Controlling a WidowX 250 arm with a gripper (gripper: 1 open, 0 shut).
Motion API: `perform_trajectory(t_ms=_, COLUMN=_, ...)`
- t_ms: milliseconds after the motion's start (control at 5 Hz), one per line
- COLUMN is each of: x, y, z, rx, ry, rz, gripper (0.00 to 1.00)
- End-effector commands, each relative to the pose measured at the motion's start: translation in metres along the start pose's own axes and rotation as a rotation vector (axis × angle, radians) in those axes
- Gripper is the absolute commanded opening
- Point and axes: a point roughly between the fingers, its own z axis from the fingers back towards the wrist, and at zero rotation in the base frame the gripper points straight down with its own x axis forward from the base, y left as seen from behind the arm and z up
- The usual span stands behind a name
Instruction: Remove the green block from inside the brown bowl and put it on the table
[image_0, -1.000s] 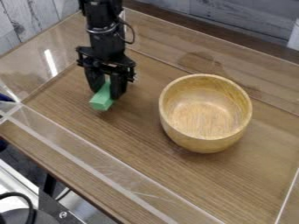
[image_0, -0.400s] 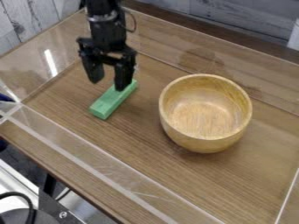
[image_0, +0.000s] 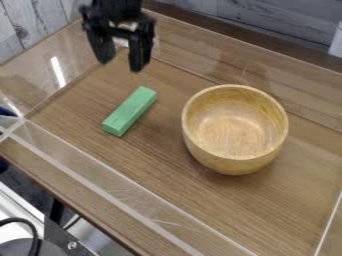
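Green block (image_0: 130, 110): lies flat on the wood-grain table (image_0: 160, 185), left of the brown bowl (image_0: 235, 128) and apart from it, long axis running diagonally. Brown bowl: upright, nothing inside. Black gripper (image_0: 118, 58): hangs above the block near the far edge, fingers spread apart, pointing down, holding nothing.

A robot test bench in a lab or workshop: a brown wood-grain tabletop (image_0: 254, 215) fenced by low clear acrylic walls (image_0: 94, 185), with pale weathered plank panelling (image_0: 34, 25) behind at 11 o'clock.
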Motion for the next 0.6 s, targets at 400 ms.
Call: perform_trajectory(t_ms=400, x=-0.001, y=-0.008, z=-0.023, rx=0.011, ry=-0.045, rz=-0.044, gripper=1.00)
